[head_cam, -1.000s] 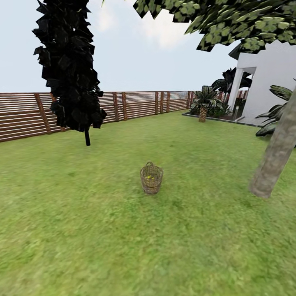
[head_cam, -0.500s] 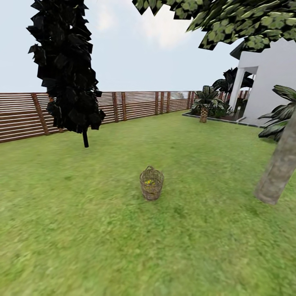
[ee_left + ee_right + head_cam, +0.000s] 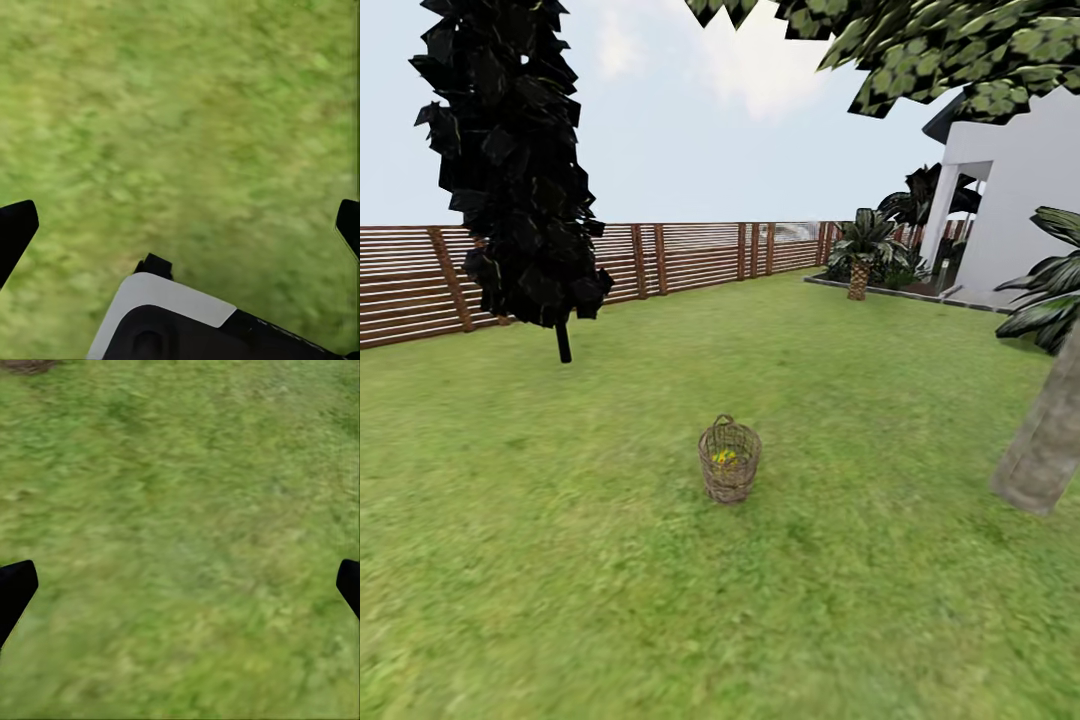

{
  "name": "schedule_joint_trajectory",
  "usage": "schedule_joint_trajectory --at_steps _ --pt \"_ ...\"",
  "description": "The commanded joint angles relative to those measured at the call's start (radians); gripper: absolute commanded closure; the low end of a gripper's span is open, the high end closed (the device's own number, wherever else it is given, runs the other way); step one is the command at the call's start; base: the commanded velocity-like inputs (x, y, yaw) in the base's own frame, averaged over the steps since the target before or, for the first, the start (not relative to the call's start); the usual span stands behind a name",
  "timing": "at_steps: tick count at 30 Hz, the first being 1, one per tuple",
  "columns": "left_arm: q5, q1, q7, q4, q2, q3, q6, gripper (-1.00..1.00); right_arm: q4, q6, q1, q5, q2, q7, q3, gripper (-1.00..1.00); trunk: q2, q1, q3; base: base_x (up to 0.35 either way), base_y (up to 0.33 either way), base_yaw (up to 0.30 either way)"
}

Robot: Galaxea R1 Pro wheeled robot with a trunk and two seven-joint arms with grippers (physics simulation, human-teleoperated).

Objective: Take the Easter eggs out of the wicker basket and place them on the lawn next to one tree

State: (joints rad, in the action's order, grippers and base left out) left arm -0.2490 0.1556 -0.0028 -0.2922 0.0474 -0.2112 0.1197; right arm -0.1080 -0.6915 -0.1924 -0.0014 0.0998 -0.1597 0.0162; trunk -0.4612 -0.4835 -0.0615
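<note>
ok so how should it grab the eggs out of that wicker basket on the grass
Come straight down through the open top of the wicker basket. It stands upright on the lawn and its woven walls block any side approach. The yellow Easter eggs lie low inside, so probably take one at a time, fingers closing across an egg's narrow middle. Individual eggs are too small to tell apart here.
</note>
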Motion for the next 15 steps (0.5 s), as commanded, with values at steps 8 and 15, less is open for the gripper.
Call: schedule_joint_trajectory --at_steps 8,15 --pt "-0.010 0.001 0.000 0.001 0.001 0.003 0.003 -1.00 0.001 -0.003 -0.001 0.000 0.000 -0.001 0.002 -1.00 -0.002 -0.001 -0.002 0.335 0.000 0.000" --pt "-0.010 0.001 0.000 0.001 0.000 0.003 0.003 -1.00 0.001 -0.005 -0.001 0.000 0.000 -0.001 0.002 -1.00 -0.002 -0.001 -0.002 0.335 0.000 0.000"
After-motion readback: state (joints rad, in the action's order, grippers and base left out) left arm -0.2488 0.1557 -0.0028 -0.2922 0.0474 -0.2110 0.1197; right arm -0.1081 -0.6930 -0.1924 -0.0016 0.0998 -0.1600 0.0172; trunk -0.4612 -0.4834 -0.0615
